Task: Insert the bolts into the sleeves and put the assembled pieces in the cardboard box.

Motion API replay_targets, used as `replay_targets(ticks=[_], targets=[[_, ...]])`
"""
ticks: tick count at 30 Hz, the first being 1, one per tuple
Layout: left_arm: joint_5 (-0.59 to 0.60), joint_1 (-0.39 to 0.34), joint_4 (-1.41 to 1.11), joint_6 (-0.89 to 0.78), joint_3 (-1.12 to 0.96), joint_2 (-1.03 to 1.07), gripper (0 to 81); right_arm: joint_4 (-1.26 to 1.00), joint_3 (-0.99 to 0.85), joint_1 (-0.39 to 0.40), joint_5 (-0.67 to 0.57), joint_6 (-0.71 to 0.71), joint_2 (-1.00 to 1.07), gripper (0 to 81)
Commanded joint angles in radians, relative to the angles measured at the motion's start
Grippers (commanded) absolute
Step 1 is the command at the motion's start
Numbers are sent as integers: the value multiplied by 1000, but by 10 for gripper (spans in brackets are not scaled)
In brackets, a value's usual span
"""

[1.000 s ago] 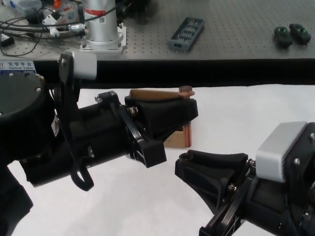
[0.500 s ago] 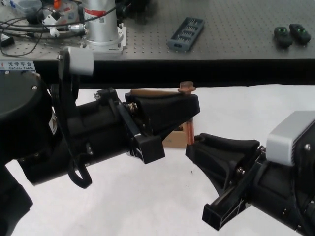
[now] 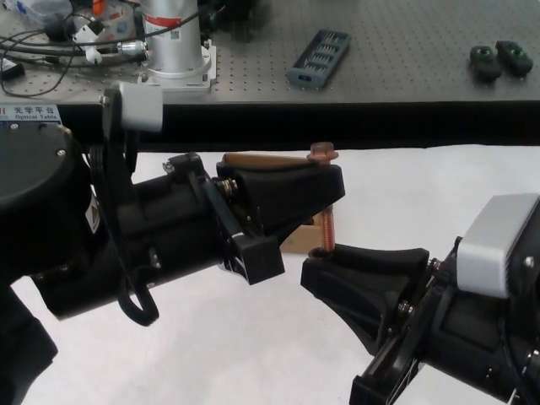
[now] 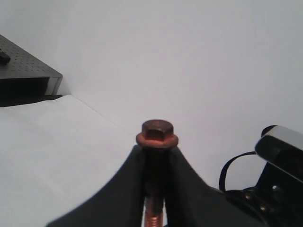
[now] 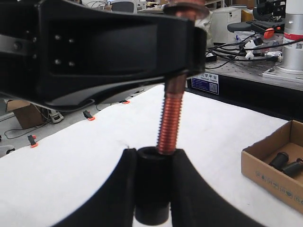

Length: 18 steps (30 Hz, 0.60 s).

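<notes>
bolt [image 5: 171, 113]: copper-orange, bright, with fine thread ridges along the shank
sleeve [image 5: 151, 189]: plain black
left gripper [image 4: 156, 151]: matte black
right gripper [image 5: 152, 156]: matte black
cardboard box [image 5: 265, 177]: tan-brown, with lettering printed along its side
pieces in the box [image 5: 285, 163]: black
table cloth [image 3: 422, 194]: white, no pattern
optical bench [image 3: 405, 51]: dark grey, regular grid of small holes
wrist camera housing [image 3: 498, 245]: silver-grey
</notes>
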Motion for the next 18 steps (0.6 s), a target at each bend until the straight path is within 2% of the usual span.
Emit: replay_targets(ticks=[1,5,18], targets=[[74,-3,-55,4,-6,-5,6,-13,-8,-4,-7,1,0,36],[74,-3,-55,4,-6,-5,6,-18,-8,-5,11,-43,0,36],[74,-3,-48,4,-6,-5,6,-42,-8,-5,39,-43,0,36]])
